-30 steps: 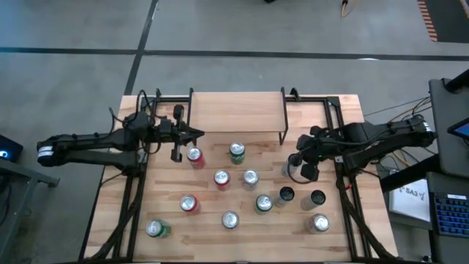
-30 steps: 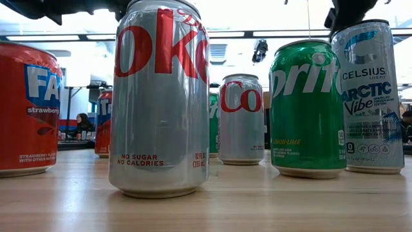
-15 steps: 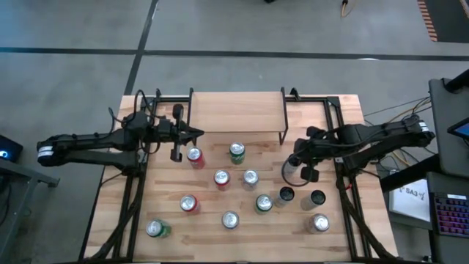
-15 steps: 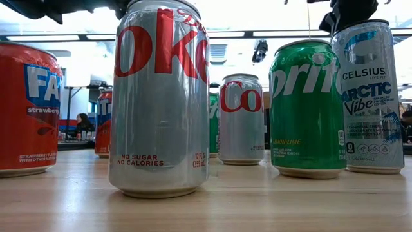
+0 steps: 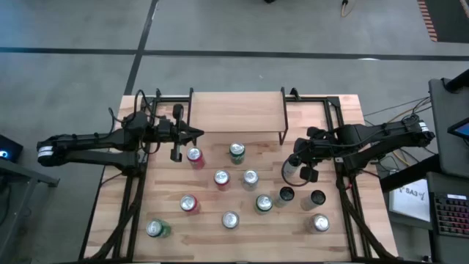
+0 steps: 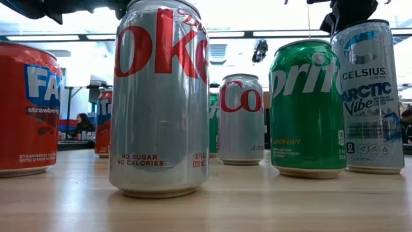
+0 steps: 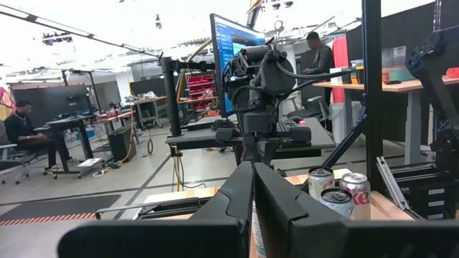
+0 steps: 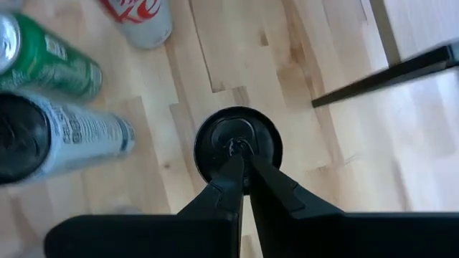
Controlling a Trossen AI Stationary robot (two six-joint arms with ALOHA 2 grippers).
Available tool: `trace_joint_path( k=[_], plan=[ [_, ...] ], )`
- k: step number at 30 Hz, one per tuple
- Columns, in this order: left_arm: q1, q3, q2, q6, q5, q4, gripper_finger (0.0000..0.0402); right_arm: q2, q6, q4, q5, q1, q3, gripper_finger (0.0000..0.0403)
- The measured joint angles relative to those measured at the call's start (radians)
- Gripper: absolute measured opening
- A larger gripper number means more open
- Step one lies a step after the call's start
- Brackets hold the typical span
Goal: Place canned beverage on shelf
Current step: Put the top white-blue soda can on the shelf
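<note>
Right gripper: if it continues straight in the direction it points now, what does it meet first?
The right gripper is shut and points down at a black-topped can right under its tips. That lid would probably be met first; the gap between tips and lid cannot be judged.

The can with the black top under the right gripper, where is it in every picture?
High view: the can sits right of the middle, under the right gripper.
Low view: cannot tell which can it is.
Left wrist view: cannot make it out.
Right wrist view: in the centre, past the shut fingers.
Shared landmark: the shelf; its black leg runs near the can.
</note>
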Motion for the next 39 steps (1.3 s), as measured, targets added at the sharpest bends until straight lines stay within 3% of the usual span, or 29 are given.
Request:
trace_joint_path(
  k=[4, 9, 14, 19, 25, 39],
  plan=[
    [0.0, 0.0, 0.0, 0.0, 0.0, 0.0, 0.0, 0.0, 0.049, 0.017, 0.013, 0.0, 0.0, 0.0057],
    [0.0, 0.0, 0.0, -0.001, 0.0, 0.0, 0.0, 0.0, 0.173, 0.018, 0.047, 0.0, 0.0, 0.0147],
    [0.0, 0.0, 0.0, -0.001, 0.0, 0.0, 0.0, 0.0, 0.137, 0.018, 0.076, 0.0, 0.0, 0.0246],
    [0.0, 0.0, 0.0, -0.001, 0.0, 0.0, 0.0, 0.0, 0.093, 0.019, 0.076, 0.0, 0.0, 0.0301],
    [0.0, 0.0, 0.0, -0.001, 0.0, 0.0, 0.0, 0.01, 0.049, 0.019, 0.023, 0.0, 0.0, 0.0322],
    [0.0, 0.0, 0.0, 0.0, 0.0, 0.0, 0.0, 0.071, 0.08, 0.017, 0.007, -0.001, 0.0, 0.0311]
  ],
)
